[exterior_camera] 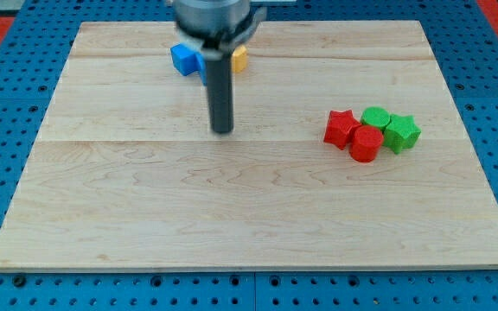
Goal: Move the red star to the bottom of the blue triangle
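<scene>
The red star [341, 127] lies at the view's right, at the left end of a tight cluster. A blue block [182, 59] sits near the view's top, partly hidden behind the rod; its shape is hard to make out. My tip [222, 130] rests on the board below the blue block, well to the left of the red star and touching no block.
A red cylinder [366, 143], a green cylinder [375, 118] and a green star [401, 133] crowd the red star's right side. A yellow block [239, 58] peeks out right of the rod. The wooden board [249, 216] lies on a blue pegboard.
</scene>
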`<state>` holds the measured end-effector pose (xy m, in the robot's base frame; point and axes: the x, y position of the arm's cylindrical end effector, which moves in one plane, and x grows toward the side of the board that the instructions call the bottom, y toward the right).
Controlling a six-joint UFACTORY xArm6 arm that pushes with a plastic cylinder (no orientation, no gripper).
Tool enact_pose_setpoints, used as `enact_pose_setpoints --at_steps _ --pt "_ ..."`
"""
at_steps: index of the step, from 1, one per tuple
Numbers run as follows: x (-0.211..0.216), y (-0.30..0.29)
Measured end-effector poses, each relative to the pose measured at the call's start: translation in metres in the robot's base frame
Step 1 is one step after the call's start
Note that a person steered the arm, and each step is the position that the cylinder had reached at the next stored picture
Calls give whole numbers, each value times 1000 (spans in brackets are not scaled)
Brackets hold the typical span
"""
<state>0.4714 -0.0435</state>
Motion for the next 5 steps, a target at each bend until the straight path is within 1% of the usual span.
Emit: enact_pose_setpoints --at_steps 1,2,3,4,5 --pt "105 61" --pt "111 194" --pt "70 267" --pt "7 250" --pt "-40 194"
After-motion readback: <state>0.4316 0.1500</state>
